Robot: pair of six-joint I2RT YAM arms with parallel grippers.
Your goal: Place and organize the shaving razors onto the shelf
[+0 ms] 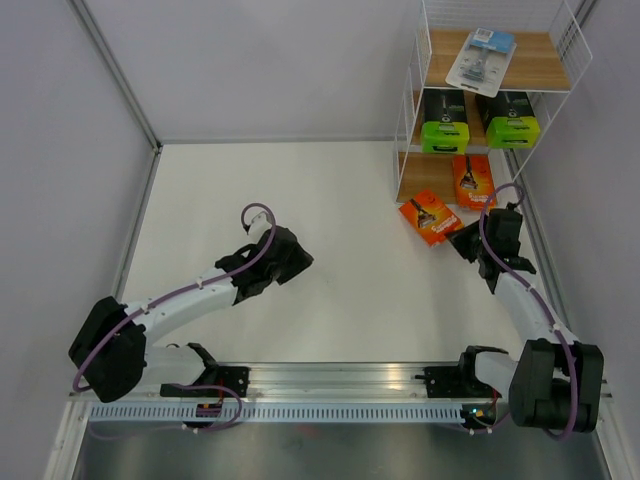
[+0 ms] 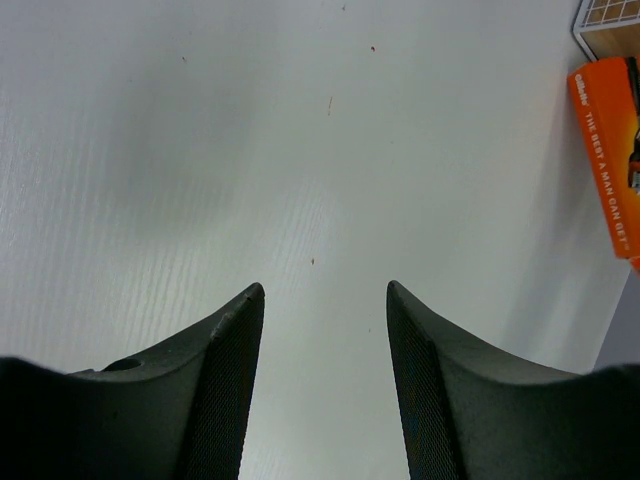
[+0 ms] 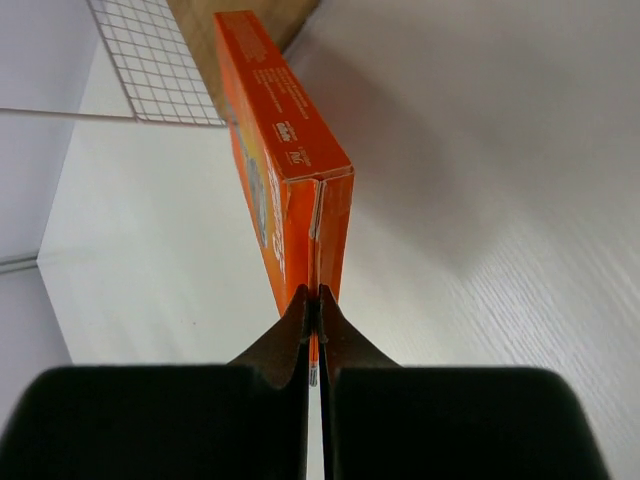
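Clamped tight, my right gripper (image 3: pixel 316 300) holds the orange pack (image 3: pixel 288 160) by its near flap, long axis pointing ahead at the shelf (image 3: pixel 150 60); left gripper (image 2: pixel 323 290) gapes, well apart.

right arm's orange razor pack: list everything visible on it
The orange pack is a flat cardboard box, bright orange, with a razor picture on its face and white print along one side. It sits skewed just in front of the shelf, off the bottom board and over the white table. It is lifted off the table. The right gripper is shut on the thin flap at its near end.
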